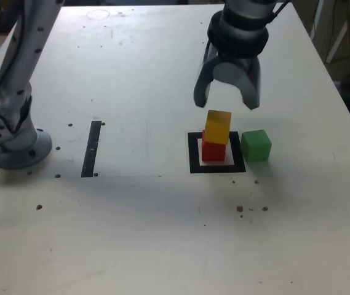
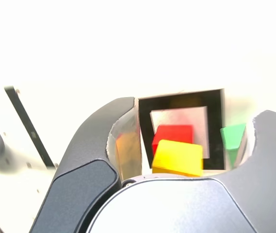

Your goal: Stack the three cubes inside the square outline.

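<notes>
Showing plain red on one cube (image 1: 213, 152), yellow (going orange in the exterior view) on another cube (image 1: 218, 127), green on the third cube (image 1: 256, 146), black around white on the square outline (image 1: 216, 169).

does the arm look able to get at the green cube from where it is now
Probably yes: the green cube sits beside the square outline with nothing on top, and the pincer is open and empty, though the yellow cube on the red one stands close by.

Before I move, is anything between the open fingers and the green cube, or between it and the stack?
Nothing visible stands between the fingers and the green cube; toward the stack lies only the flat black outline.
</notes>
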Robot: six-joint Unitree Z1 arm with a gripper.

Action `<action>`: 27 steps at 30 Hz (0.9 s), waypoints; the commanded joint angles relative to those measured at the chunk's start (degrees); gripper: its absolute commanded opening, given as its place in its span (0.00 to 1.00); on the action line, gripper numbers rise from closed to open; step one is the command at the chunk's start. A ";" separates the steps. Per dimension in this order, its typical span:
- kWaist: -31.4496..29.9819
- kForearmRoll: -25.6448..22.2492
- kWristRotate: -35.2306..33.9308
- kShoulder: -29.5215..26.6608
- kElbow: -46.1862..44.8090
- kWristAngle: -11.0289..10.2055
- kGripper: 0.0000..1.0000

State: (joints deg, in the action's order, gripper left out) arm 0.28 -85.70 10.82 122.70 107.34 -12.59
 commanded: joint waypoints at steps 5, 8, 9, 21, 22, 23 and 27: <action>0.00 -0.78 17.38 -0.61 5.16 -7.36 1.00; -0.01 -0.13 26.17 -0.25 7.14 -9.63 1.00; -0.01 0.24 28.71 -0.06 7.73 -10.08 1.00; -0.72 12.43 57.02 3.44 10.43 -7.77 0.99; -0.76 12.97 57.87 3.81 10.63 -7.30 0.99; -0.80 13.24 58.64 4.19 10.83 -6.98 0.99; -0.98 12.59 61.39 5.65 11.09 -6.75 0.99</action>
State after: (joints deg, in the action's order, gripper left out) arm -0.51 -72.65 63.92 127.68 118.11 -19.37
